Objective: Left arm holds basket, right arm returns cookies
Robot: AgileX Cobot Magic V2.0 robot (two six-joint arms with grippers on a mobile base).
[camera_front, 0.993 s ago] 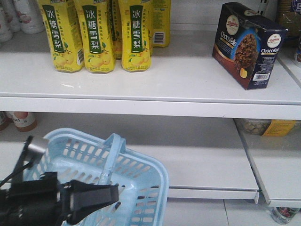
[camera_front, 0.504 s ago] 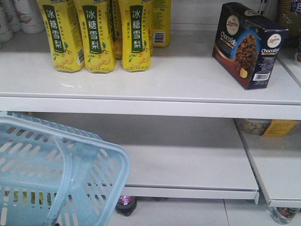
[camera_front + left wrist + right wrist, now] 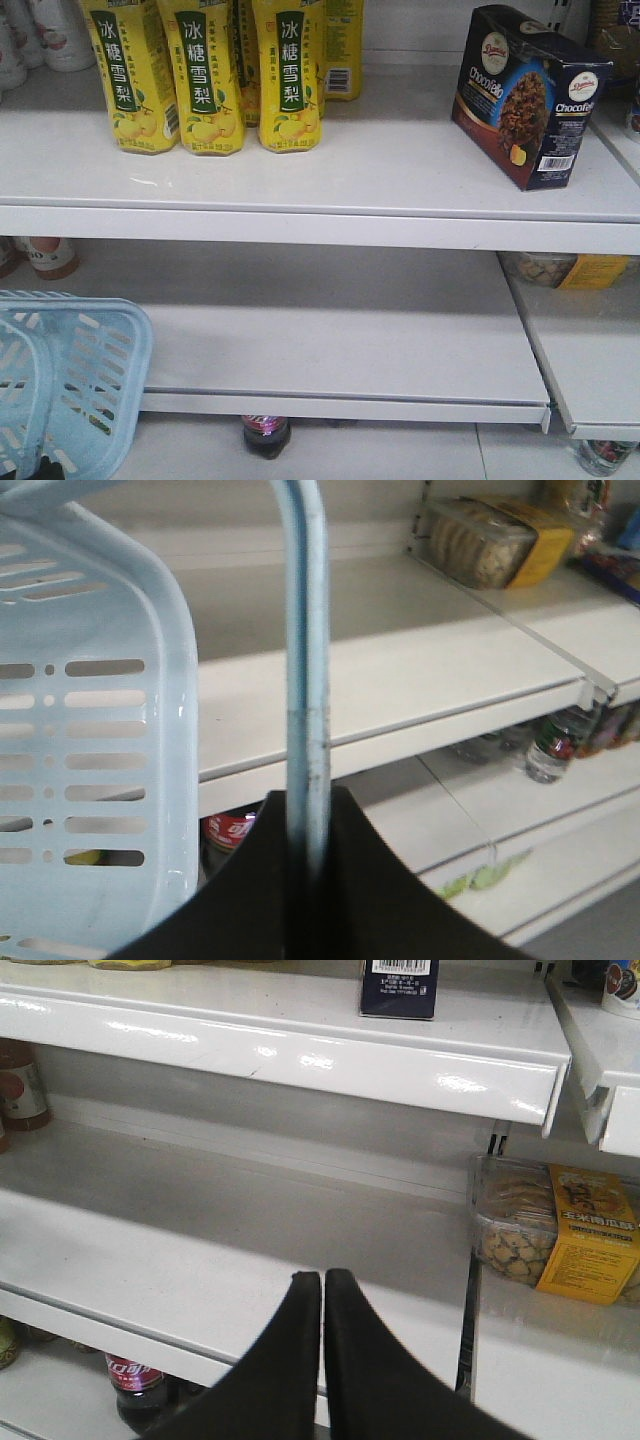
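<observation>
The dark navy rectangular cookie carton (image 3: 398,987) stands on the upper white shelf (image 3: 300,1050), above and ahead of the empty, closed right end effector (image 3: 322,1278); the left end effector (image 3: 305,825) clamps the pale blue plastic basket's handle (image 3: 303,630).

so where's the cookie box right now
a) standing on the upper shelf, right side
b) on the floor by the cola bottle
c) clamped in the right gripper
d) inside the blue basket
a: the front view shows the cookie box standing on the upper shelf toward its right end, well apart from the basket at lower left, and the right gripper is shut with nothing between its fingers.
</observation>
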